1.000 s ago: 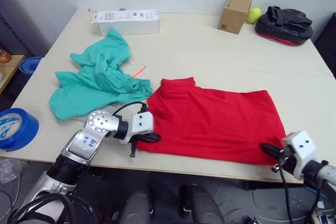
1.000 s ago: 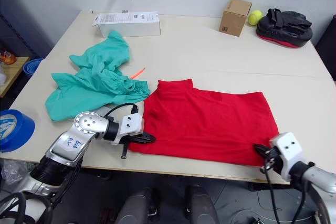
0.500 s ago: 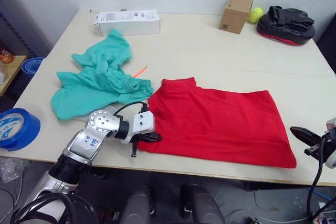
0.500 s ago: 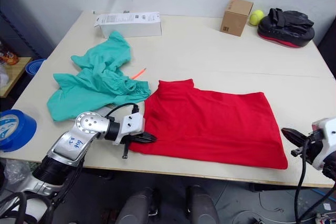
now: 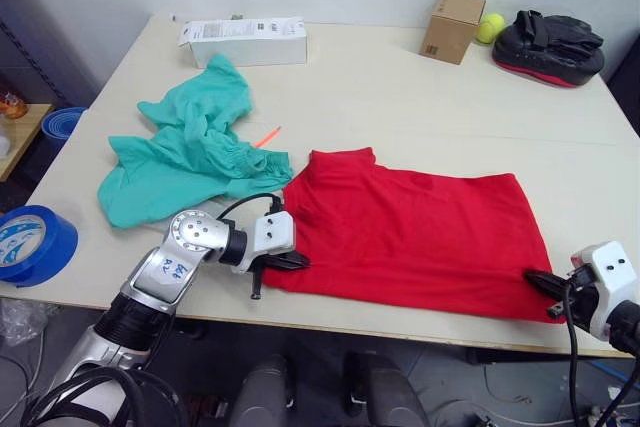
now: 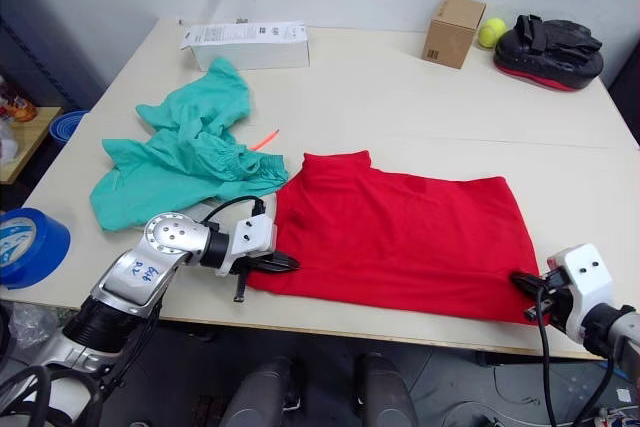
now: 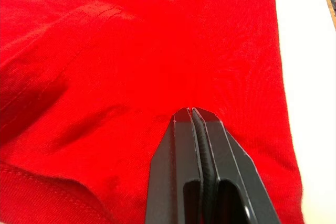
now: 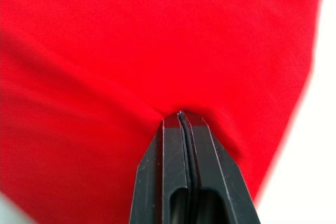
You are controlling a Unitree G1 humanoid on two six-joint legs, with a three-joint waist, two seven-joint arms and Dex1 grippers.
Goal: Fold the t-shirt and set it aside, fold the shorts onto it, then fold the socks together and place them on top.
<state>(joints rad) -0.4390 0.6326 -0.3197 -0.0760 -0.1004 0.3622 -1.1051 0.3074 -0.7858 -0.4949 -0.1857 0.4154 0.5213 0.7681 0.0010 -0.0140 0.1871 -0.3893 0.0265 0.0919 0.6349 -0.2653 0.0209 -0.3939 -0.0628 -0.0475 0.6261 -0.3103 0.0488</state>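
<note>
While both grippers touch the near part of the bright red cotton t-shirt (image 5: 415, 232), left gripper (image 5: 297, 260) and right gripper (image 5: 534, 280) clamped shut, it lies half-folded along the table's (image 5: 400, 97) front edge. The crumpled teal shorts (image 5: 185, 152) wait untouched near the left edge.

Plain bright red t-shirt (image 5: 415, 237) lying on a pale beige desk (image 5: 400, 107). Shorts (image 5: 185, 152) showing solid teal green, with a small orange stick beside them (image 5: 265, 135). Both tools, left (image 5: 297, 261) and right (image 5: 537, 282), showing black fingers on white housings. Also showing: white carton (image 5: 245, 41), brown cardboard box (image 5: 448, 27), yellow-green ball (image 5: 487, 27), black-and-red pad (image 5: 548, 43), blue tape roll (image 5: 28, 244).
</note>
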